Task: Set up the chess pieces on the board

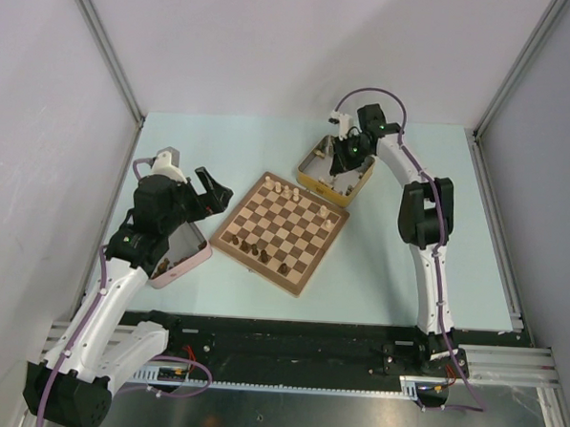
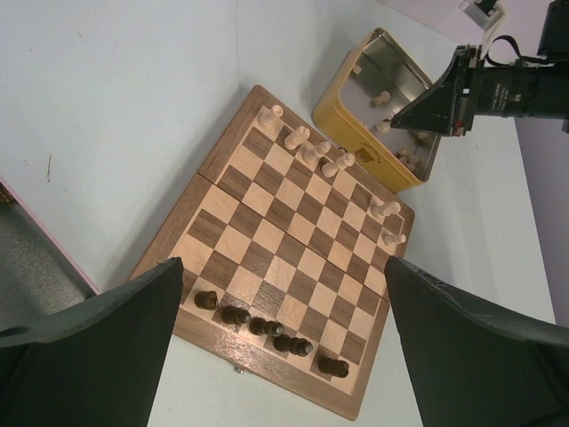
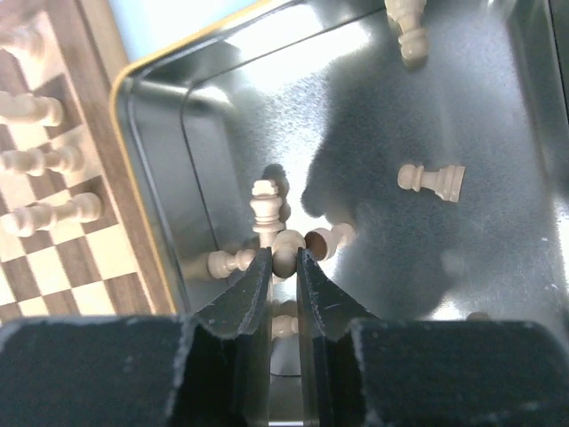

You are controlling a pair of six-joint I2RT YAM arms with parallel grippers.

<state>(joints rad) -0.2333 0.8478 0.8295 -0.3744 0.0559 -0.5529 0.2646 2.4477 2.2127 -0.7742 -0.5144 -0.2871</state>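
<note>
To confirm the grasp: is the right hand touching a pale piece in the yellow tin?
Touching. The right wrist view shows the right hand with both fingers pressed against the pale piece in the yellow tin.

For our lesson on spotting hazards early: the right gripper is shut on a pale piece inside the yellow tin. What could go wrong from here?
1. The right gripper pinches the pale piece only by a small rounded part, so it may slip on lifting.
2. Neighbouring pieces crowd against it in the yellow tin and could be dragged or toppled.
3. Pale pieces already stand along the board edge nearest the tin; placing could knock them.
</note>
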